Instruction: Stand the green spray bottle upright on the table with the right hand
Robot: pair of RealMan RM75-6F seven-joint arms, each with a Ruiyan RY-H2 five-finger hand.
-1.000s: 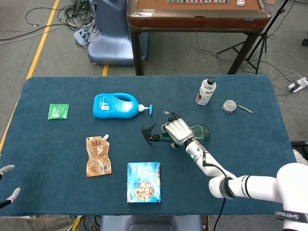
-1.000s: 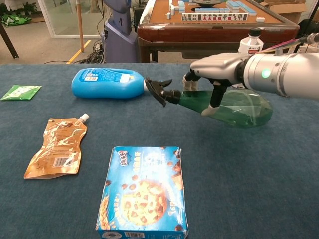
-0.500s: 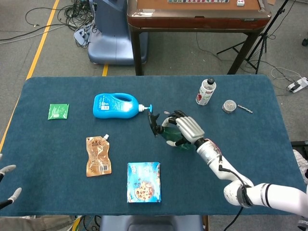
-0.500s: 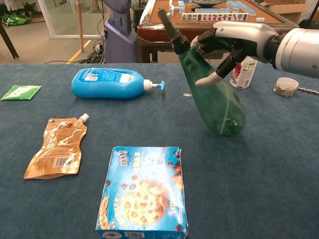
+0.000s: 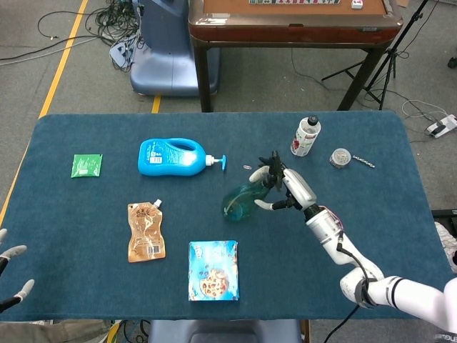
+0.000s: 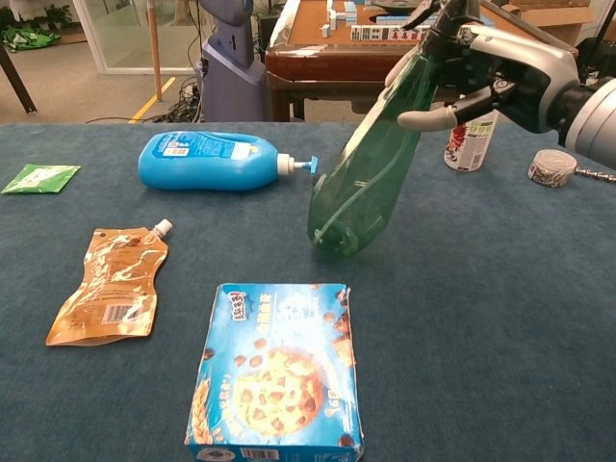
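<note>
- From the head view, the right hand [image 5: 289, 188] has its fingers wrapped around the top of the green spray bottle [image 5: 245, 198]. The bottle leans over, with its fat bottom near the table [image 5: 86, 229], close to the blue bottle [image 5: 173, 156].
- From the chest view, the right hand [image 6: 500, 67] holds the green spray bottle [image 6: 366, 173] by its neck. It is tilted, with its bottom just behind the cookie box [image 6: 276, 371].
- Only the fingertips of the left hand [image 5: 13, 268] show, spread apart and holding nothing.

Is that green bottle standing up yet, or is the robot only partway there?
Partway. Done: the right hand grips the green spray bottle near its neck, and it no longer lies flat. In hand: the bottle leans steeply, its base low toward the table. Left: bring it vertical, rest the base flat and open the fingers.
</note>
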